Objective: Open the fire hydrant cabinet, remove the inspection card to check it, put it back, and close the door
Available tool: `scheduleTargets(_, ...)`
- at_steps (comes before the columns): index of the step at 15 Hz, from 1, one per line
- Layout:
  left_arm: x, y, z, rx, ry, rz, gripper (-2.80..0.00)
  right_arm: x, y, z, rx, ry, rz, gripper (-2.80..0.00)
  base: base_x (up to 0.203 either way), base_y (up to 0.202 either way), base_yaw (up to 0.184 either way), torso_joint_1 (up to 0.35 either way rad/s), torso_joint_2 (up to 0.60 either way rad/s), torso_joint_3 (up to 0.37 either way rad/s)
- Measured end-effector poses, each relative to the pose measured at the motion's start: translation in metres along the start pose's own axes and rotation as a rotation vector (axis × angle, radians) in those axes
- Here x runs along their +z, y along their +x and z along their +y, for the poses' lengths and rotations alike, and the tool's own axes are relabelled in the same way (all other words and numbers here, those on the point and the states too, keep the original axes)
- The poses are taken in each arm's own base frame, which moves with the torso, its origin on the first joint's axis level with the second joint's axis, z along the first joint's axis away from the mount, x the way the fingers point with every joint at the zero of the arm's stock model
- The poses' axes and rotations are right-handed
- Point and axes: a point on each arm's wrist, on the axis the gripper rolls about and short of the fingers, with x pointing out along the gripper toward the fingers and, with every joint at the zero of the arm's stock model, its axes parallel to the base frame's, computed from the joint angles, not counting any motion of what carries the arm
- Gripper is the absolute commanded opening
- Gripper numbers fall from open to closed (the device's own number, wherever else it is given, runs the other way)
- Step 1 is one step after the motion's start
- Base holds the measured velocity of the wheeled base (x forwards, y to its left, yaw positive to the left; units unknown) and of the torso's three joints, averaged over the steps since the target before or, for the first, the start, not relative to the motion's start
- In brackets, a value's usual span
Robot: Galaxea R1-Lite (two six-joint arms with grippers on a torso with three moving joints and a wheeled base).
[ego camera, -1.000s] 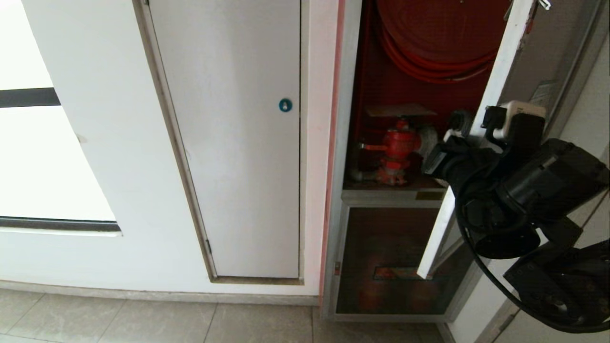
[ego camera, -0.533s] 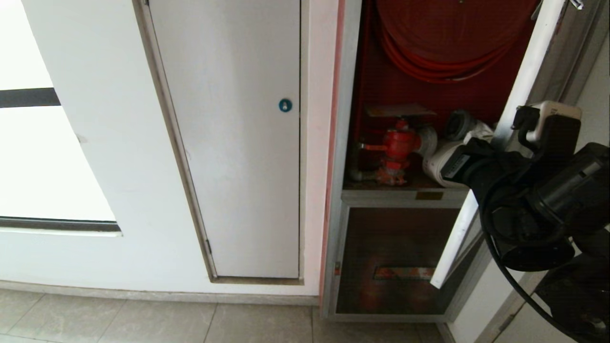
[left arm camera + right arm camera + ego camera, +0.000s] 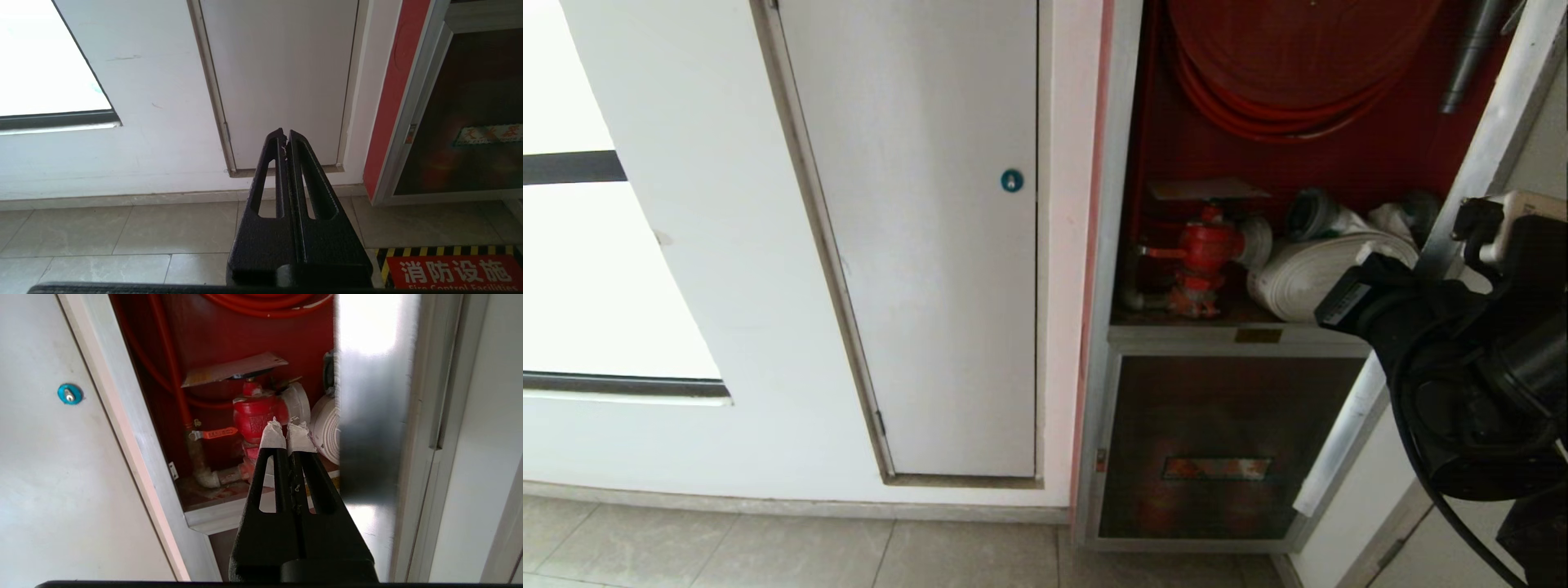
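Note:
The fire hydrant cabinet (image 3: 1121,204) stands open and shows its red interior. Its door (image 3: 1490,139) is swung out to the right, and its silver edge (image 3: 372,416) sits close beside my right gripper. The inspection card (image 3: 1209,189) lies flat on top of the red valve inside, also seen as the card (image 3: 233,369) in the right wrist view. My right gripper (image 3: 287,430) is shut on nothing; its white-taped tips point into the cabinet toward the valve. My right arm (image 3: 1462,367) is at the far right by the door. My left gripper (image 3: 286,136) is shut, held low and aimed at the wall base.
A white panel with a blue round lock (image 3: 1011,180) is left of the cabinet. Inside are a red valve (image 3: 1207,249), a rolled white hose (image 3: 1307,273) and a red hose reel (image 3: 1282,73). Below is a dark panel with a red label (image 3: 1217,445). A striped floor sign (image 3: 449,271) lies in front.
The door has swung further open to the right, and my right arm has moved right with it. The rolled white hose now shows inside.

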Motion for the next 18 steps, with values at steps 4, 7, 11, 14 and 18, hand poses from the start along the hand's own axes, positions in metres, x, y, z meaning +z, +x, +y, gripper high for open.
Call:
scheduleTargets(4, 0.000, 0.000, 0.000, -0.001, 0.000, 0.000, -2.80, 0.007, -0.005, -0.011, -0.021, 0.004, -0.012, -2.80, 0.000, 0.000, 0.000, 0.000, 0.00, 0.000)
scheduleTargets(7, 0.000, 0.000, 0.000, 0.000, 0.000, 0.000, -2.80, 0.007, -0.006, -0.025, -0.068, -0.011, -0.014, -2.80, 0.000, 0.000, 0.000, 0.000, 0.00, 0.000)
scheduleTargets(11, 0.000, 0.000, 0.000, 0.000, 0.000, 0.000, -2.80, 0.012, -0.011, -0.037, -0.101, -0.011, -0.024, -2.80, 0.000, 0.000, 0.000, 0.000, 0.00, 0.000)
scheduleTargets(14, 0.000, 0.000, 0.000, 0.000, 0.000, 0.000, -2.80, 0.017, -0.014, -0.048, -0.137, -0.012, -0.039, -2.80, 0.000, 0.000, 0.000, 0.000, 0.00, 0.000)
scheduleTargets(18, 0.000, 0.000, 0.000, 0.000, 0.000, 0.000, -2.80, 0.021, -0.011, -0.072, -0.249, -0.036, -0.066, -2.80, 0.000, 0.000, 0.000, 0.000, 0.00, 0.000)
